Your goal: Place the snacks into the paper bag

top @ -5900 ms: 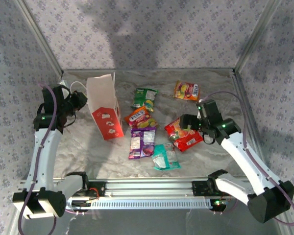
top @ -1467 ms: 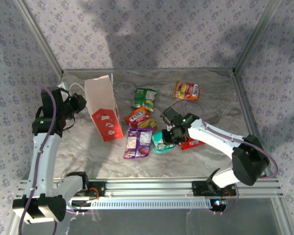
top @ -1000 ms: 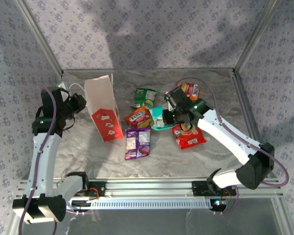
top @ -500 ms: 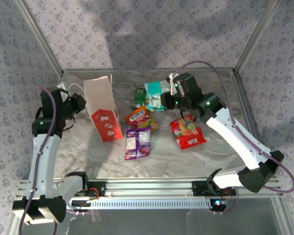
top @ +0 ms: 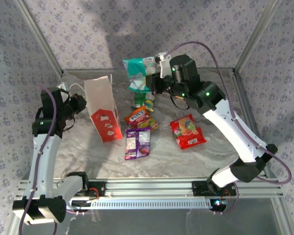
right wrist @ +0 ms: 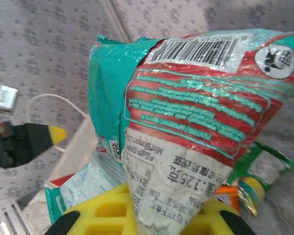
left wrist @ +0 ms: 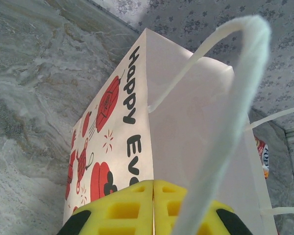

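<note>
right gripper (top: 156,73) is clamped on the teal packet (top: 138,73) and holds it up in the air. The packet sticks out past its fingertips, barcode side facing the wrist cam. The paper bag (top: 104,107) sits lower down and off to the left of it, well apart from the packet. The left gripper (top: 80,103) has its yellow pads (left wrist: 132,210) squeezed together right on the bag's corner edge and looks pinched on it, with the cord handle (left wrist: 225,122) looping just over them. The green packet (top: 138,101), orange-pink packet (top: 141,116), purple packet (top: 137,143) and red packet (top: 187,131) lie on the table (top: 78,142) below the right gripper
</note>
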`<state>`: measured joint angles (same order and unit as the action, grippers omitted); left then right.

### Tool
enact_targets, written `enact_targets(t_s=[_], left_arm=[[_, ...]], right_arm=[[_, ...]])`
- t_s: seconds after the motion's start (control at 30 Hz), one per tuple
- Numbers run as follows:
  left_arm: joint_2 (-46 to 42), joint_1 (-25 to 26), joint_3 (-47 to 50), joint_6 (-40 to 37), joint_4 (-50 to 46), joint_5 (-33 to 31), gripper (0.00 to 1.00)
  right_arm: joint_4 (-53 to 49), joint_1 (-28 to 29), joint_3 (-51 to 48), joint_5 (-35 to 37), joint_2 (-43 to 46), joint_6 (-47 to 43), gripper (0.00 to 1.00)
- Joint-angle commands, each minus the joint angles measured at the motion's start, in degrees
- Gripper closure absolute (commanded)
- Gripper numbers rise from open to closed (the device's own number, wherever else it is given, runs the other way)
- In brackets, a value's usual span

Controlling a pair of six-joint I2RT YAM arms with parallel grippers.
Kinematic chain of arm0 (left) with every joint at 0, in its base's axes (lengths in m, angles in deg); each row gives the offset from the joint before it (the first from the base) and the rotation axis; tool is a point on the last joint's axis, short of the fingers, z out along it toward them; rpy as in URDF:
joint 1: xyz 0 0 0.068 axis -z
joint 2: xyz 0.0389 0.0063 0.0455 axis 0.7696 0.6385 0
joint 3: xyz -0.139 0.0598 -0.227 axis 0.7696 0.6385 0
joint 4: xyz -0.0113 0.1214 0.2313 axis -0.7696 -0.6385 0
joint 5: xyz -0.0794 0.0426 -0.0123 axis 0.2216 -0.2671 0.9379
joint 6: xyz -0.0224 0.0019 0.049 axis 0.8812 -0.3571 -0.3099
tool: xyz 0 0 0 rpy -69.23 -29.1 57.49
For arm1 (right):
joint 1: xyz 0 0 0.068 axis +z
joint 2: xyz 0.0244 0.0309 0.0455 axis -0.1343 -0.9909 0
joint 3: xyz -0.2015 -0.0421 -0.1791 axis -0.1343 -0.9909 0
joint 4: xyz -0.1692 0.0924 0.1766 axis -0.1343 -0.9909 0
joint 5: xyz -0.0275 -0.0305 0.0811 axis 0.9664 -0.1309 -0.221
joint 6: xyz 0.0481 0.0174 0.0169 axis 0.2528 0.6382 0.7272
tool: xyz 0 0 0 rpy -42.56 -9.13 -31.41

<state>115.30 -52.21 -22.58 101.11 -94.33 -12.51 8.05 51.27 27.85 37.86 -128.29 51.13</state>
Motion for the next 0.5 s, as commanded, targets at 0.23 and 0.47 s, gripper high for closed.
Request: enact_targets(t_s=[0.23,0.47], left_arm=[[0.4,-0.6,-0.2,-0.6,2.3,1.8,0.93],[-0.4,-0.9,0.1,-0.9,2.3,2.2,0.93]], right_arm=[[11.5,7.5,9.6,-2.2,-7.7,-2.9,0.86],[12.1,9.4,19.1,-5.3,-17.4,-2.0,0.87]])
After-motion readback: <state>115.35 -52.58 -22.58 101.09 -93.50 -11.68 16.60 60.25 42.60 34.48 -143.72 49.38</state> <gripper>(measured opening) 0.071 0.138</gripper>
